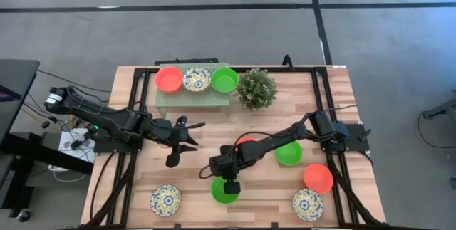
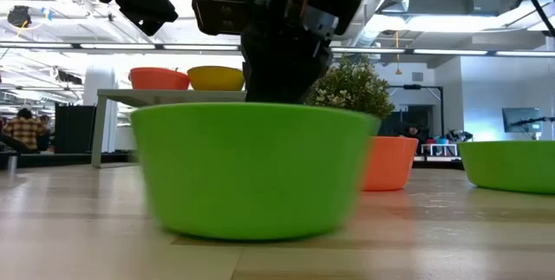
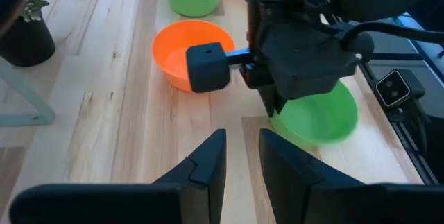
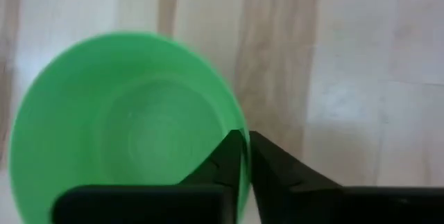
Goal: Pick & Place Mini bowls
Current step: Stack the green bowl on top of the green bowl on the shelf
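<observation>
I have the right gripper (image 4: pixel 244 156) pinched on the rim of a green bowl (image 1: pixel 224 190), one finger inside the wall and one outside, near the middle of the tabletop's (image 1: pixel 135 187) front edge. The bowl sits flat on the wood, not lifted yet as far as I can judge. The left gripper (image 3: pixel 241 160) hangs released near the tabletop's left side, holding nothing.

The other bowls are spread out: a red one (image 1: pixel 169 79), a floral one (image 1: pixel 197 79) and a green one (image 1: pixel 224 80) on the small stand (image 1: pixel 192 98) at the back edge, with more on the right half and one floral bowl (image 1: pixel 165 200) at the front left corner.

My worry is the grip: it is a thin pinch on one side of the rim, so the bowl could tilt or slide out as I lift. An orange bowl (image 3: pixel 193 53) sits just behind the right arm, and a careless swing could knock it
</observation>
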